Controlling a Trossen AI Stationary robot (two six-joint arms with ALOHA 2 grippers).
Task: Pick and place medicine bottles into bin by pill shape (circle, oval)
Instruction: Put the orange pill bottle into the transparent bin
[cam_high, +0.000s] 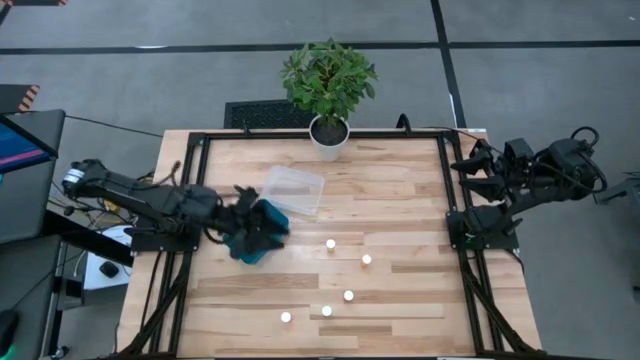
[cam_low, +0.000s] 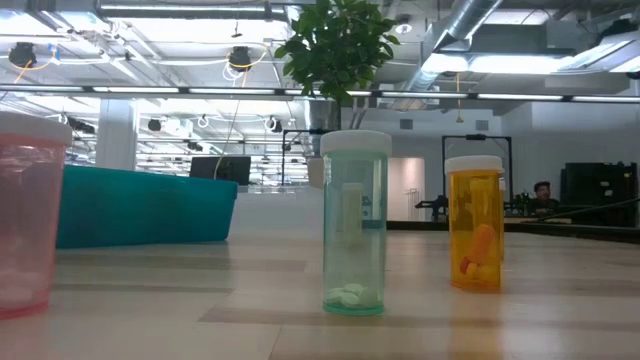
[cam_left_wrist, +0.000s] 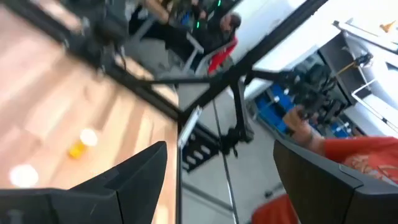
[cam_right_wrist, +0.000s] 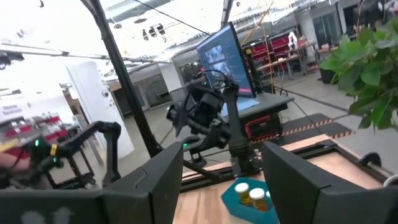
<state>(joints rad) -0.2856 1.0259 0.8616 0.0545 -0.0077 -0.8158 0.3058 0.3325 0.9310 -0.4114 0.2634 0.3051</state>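
The bench (cam_high: 400, 190), a pale wooden top framed by black rails, was seen from above. A potted plant (cam_high: 328, 85) in a white pot stood at its far edge. A clear bin (cam_high: 294, 190) lay near the centre-left, and just beside it a teal bin (cam_high: 262, 238) was partly covered by the left arm.

The left gripper (cam_high: 250, 225) was positioned over the teal bin; in its wrist view its fingers (cam_left_wrist: 134, 171) stood apart with nothing between them. The right gripper (cam_right_wrist: 221, 174) was parked at the right edge of the bench, its fingers (cam_right_wrist: 158, 174) likewise spread and empty.

Five medicine bottles were seen on the open bench as small white caps: one near the centre (cam_high: 331, 244), one to its right (cam_high: 367, 260), one further forward (cam_high: 349, 296), and two near the front (cam_high: 327, 311) (cam_high: 286, 318). Their pill shapes could not be made out from above. In the low view a clear greenish bottle (cam_low: 354, 222) held pale tablets at its base, and an orange bottle (cam_low: 474, 222) held orange pills; a pinkish container (cam_low: 28, 215) was cut off at the frame edge. At least two further capped bottles (cam_right_wrist: 249, 194) were seen inside the teal bin in the right wrist view.

The left wrist view was blurred. The room behind was an open workshop with ceiling ducts, monitors and a person in an orange sleeve (cam_left_wrist: 367, 158).
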